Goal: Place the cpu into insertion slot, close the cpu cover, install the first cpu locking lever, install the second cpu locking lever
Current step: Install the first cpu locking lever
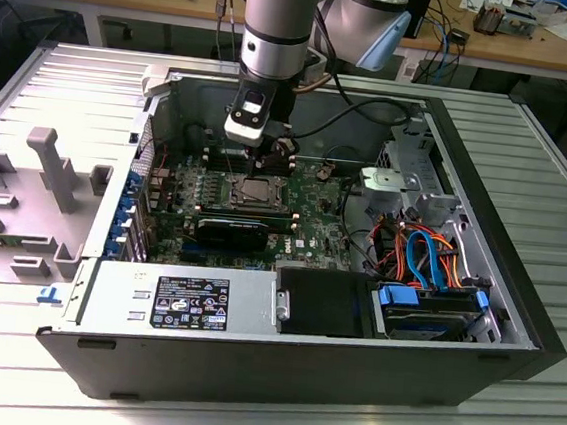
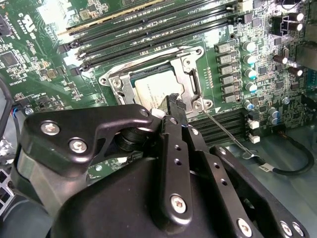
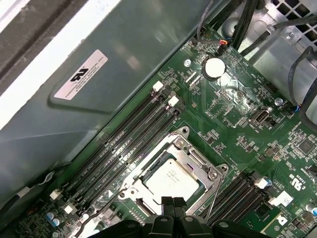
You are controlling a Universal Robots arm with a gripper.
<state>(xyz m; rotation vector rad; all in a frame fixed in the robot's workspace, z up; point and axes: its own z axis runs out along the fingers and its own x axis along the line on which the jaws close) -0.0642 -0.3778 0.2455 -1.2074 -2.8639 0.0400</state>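
The cpu (image 3: 173, 182) lies flat in the insertion slot (image 1: 257, 192) on the green motherboard; its silver top also shows in the second wrist view (image 2: 151, 88). The cpu cover (image 3: 195, 159) is folded down around it, seen as a metal frame (image 2: 192, 82). One thin wire locking lever (image 2: 225, 130) sticks out unlatched from the socket corner. My gripper (image 3: 171, 202) is shut with nothing in it. Its tips (image 2: 173, 101) hover at the socket's edge beside the cpu. From the exterior view the gripper (image 1: 268, 161) hangs just above the socket.
Black memory slots (image 3: 129, 139) run beside the socket, with the case wall (image 3: 99, 74) behind them. A long black graphics card (image 1: 233, 233) lies in front of the socket. The power supply (image 1: 180, 298) and drive bay with cables (image 1: 425, 256) fill the case's near side.
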